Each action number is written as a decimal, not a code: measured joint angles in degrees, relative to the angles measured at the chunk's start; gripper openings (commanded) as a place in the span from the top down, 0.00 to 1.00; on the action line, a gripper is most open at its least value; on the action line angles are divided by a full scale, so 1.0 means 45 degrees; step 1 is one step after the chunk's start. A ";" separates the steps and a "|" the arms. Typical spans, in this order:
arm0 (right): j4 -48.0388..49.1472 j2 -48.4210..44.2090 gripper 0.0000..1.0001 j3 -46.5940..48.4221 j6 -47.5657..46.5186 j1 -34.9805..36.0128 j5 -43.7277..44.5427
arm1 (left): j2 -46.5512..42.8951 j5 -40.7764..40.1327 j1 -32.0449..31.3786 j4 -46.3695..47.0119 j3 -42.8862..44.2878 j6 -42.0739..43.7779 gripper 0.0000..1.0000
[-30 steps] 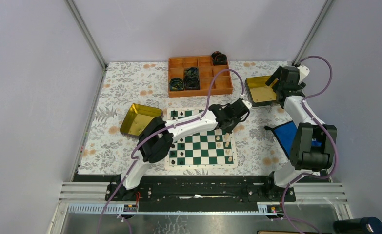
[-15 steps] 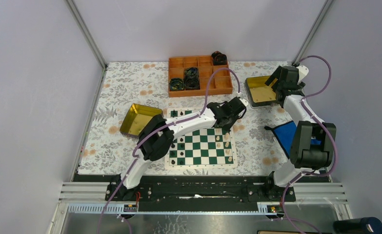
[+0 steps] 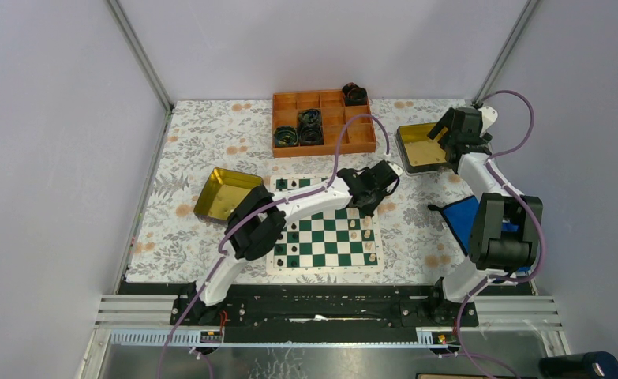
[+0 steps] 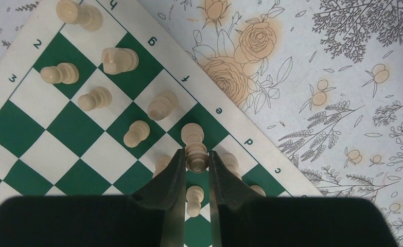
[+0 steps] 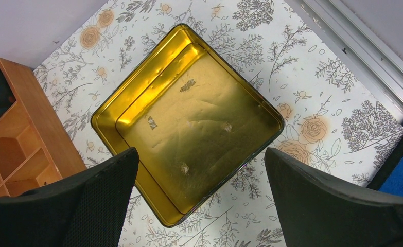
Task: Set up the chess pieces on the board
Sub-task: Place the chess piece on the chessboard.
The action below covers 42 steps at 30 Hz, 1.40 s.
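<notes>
**Crowded corner:** Your left claw hangs over the chessboard near its right edge. Its two dark fingers are drawn almost together on a small cream chess piece, which they pinch around its upper body. Your right claw is spread wide and holds nothing, poised above a gold tin at the far right of the table, well apart from the board.

The danger is the crowd. Other cream pieces stand on the squares all around the held one. One is just beyond the fingertips and another shows in the gap between the fingers.

- **Knocking a neighbour:** Come down off-centre or swing sideways and a finger could clip a nearby piece. These turned figures look tall for their narrow bases, so one falling may take others with it.
- **Losing the grip:** The hold looks slight. A smooth, rounded, waisted shape between flat hard fingers could twist or slip, and land tilted or astride two squares.
- **Releasing too high:** Let go too early and the piece may bounce and roll.

The board is a flat, matte sheet of dark green and white squares with a pale lettered border. It lies on a floral printed cloth. The tin is shiny metal, square with rounded corners, and its floor is slightly rippled.
</notes>
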 measured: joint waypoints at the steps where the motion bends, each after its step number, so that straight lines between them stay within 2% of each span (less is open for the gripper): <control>1: 0.0000 0.0024 0.00 0.0000 0.0000 -0.0005 0.0000 | 0.0019 0.0015 0.0005 0.0000 -0.0024 0.0000 0.99; 10: 0.0000 0.0155 0.00 0.0015 -0.0005 -0.0005 -0.0010 | 0.0083 0.0209 0.0063 0.0092 -0.0121 -0.0019 0.93; 14: 0.0000 0.0155 0.00 0.0015 -0.0005 -0.0005 -0.0010 | 0.0083 0.0209 0.0068 0.0092 -0.0121 -0.0083 0.81; 18: 0.0000 0.0155 0.00 0.0019 -0.0005 -0.0005 -0.0010 | 0.0083 0.0199 0.0068 0.0097 -0.0121 -0.0097 0.74; 34: 0.0068 0.0160 0.00 0.0185 -0.0010 -0.0010 -0.0063 | 0.0083 0.0185 0.0102 0.0107 -0.0121 -0.0141 0.70; 42: 0.0087 0.0160 0.00 0.0209 -0.0010 -0.0010 -0.0068 | 0.0083 0.0121 0.0151 0.0107 -0.0121 -0.0141 0.63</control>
